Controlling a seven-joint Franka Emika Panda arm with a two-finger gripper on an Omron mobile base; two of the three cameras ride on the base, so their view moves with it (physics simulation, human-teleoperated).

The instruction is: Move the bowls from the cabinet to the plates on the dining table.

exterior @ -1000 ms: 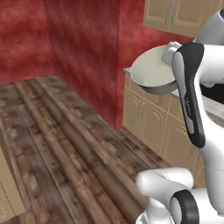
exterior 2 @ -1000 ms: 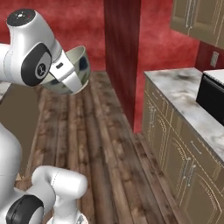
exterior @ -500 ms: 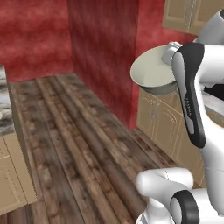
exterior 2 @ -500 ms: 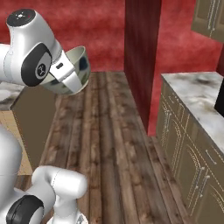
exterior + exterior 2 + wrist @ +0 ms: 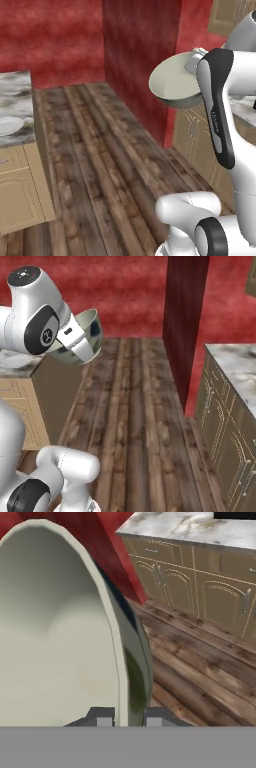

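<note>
The grey-green bowl (image 5: 175,85) hangs in the air, tipped on its side, pale inside showing — the tool (image 5: 127,714) is clenched on its rim, one finger each side of the wall. Below lies wooden floor (image 5: 135,421). At the far left, a plate (image 5: 9,125) sits on the marble tabletop (image 5: 17,95) (well apart).

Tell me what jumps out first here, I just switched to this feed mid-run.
The grey-green bowl held up in the air, tipped on its side with its pale inside facing out; the tool is shut on its rim. Behind it stands a dark red pillar over a plank floor. At the far left of the left base view, a pale plate waits on the marble dining table.
</note>
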